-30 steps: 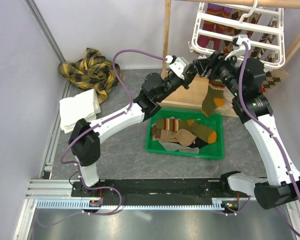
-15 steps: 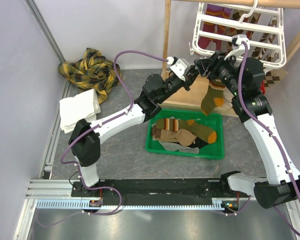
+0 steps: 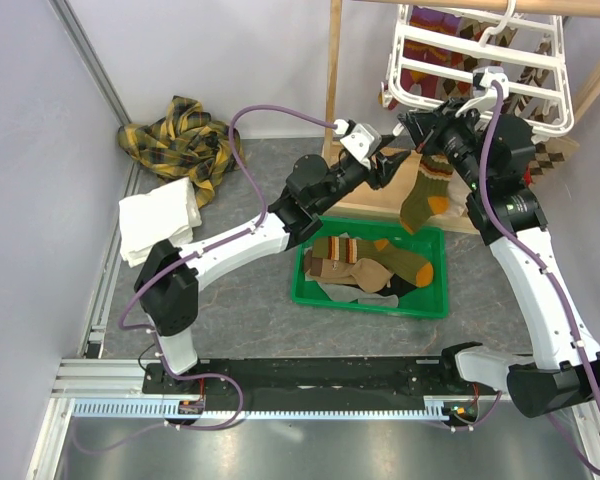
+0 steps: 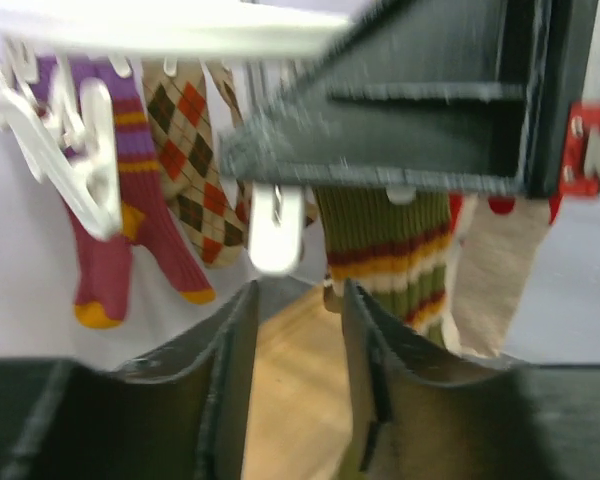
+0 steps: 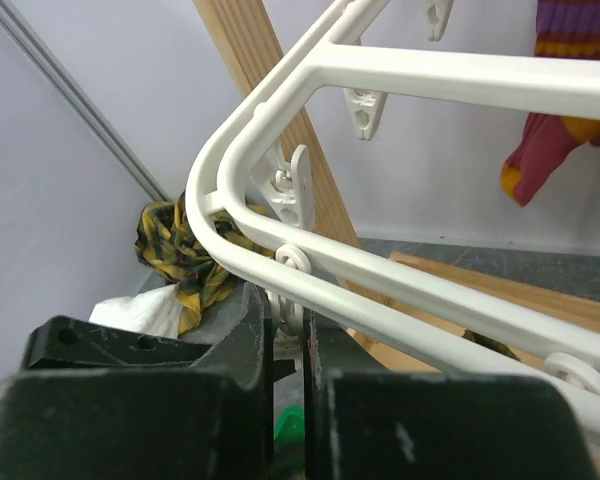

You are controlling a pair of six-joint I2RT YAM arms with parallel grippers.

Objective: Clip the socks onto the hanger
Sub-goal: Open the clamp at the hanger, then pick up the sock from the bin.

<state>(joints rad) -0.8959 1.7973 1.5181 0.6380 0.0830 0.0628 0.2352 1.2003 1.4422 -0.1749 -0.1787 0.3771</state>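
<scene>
An olive sock [image 3: 425, 195] with red and yellow stripes [image 4: 385, 245] hangs below the lower left corner of the white hanger [image 3: 392, 70]; its top is hidden behind my right gripper [image 3: 418, 128]. That gripper [image 5: 287, 300] is shut on a white clip [image 5: 292, 312] just under the hanger's curved frame [image 5: 380, 270]. My left gripper [image 3: 393, 166] stands open just left of the sock, and only the wooden base shows between its fingers [image 4: 298, 295]. The clip [image 4: 273, 228] in my right gripper dangles above them. Purple [image 4: 110, 230] and argyle [image 4: 195, 160] socks hang on the hanger. More socks [image 3: 365, 262] lie in the green bin [image 3: 435, 300].
A wooden frame post [image 3: 332, 70] rises just left of the hanger, on a wooden base beneath the hanging sock. A yellow plaid cloth [image 3: 185, 140] and a folded white towel [image 3: 158, 225] lie at the back left by the wall.
My left gripper has opened. My right gripper has closed on the clip.
</scene>
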